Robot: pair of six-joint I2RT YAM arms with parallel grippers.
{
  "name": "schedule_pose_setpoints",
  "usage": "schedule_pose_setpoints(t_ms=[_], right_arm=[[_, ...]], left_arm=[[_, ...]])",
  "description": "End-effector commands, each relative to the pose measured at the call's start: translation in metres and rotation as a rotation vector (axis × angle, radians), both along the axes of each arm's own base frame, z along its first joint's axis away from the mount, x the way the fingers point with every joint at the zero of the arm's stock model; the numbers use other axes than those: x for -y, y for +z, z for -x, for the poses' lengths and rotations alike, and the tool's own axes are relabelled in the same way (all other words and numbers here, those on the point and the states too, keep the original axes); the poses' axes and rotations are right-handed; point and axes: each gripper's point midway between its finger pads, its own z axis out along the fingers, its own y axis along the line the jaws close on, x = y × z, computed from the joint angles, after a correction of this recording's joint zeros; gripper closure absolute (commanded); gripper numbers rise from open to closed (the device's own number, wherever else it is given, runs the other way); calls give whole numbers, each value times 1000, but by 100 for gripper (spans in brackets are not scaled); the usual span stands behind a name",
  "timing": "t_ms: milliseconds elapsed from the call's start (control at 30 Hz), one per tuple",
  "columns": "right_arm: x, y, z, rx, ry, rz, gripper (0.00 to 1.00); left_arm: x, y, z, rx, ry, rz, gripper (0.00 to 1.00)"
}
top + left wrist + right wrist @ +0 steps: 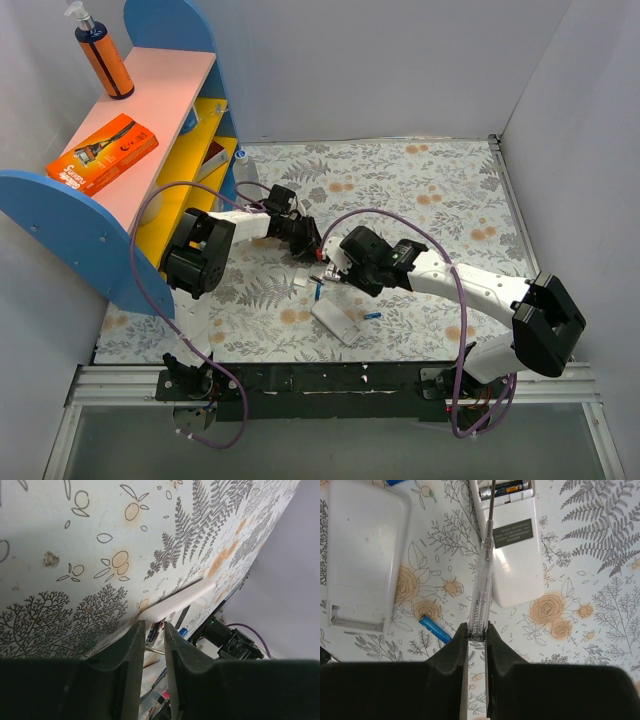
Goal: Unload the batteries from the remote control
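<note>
A white remote control (517, 565) lies face down with its battery bay open at the far end. One of the batteries (505, 488) sits in that bay. My right gripper (477, 627) is shut on a clear-handled screwdriver (482, 580) whose metal tip reaches into the bay. A loose blue battery (435, 629) lies on the cloth beside the screwdriver. My left gripper (154, 625) hovers at the remote's (180, 597) edge, its fingers a narrow gap apart with nothing between them. In the top view both grippers (305, 240) (328, 277) meet at mid-table and cover that remote.
A second white remote (335, 322) lies near the front edge, with a blue battery (372, 315) to its right. A blue, pink and yellow shelf (150, 110) stands at the left with an orange bottle (105, 60) and an orange box (100, 152). Grey walls enclose the table.
</note>
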Motion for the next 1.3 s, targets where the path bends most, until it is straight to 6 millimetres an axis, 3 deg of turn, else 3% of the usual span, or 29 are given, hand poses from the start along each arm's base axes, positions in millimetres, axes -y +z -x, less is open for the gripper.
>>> schedule_pose_setpoints(t_ms=[0, 267, 533, 833, 1000, 1267], right_arm=[[8, 2, 16, -69, 19, 18, 99], [31, 7, 39, -117, 45, 51, 99], [66, 16, 31, -34, -71, 163, 99], [62, 35, 11, 2, -216, 128, 99], [74, 37, 4, -6, -321, 173, 99], [72, 58, -5, -6, -461, 83, 99]], left_arm=[[2, 24, -8, 73, -2, 8, 76], [1, 23, -9, 90, -3, -11, 69], [10, 22, 1, 88, -33, -9, 69], [27, 15, 23, 71, -72, -23, 70], [33, 13, 34, 62, -87, -22, 71], [58, 25, 60, 52, -123, 21, 71]])
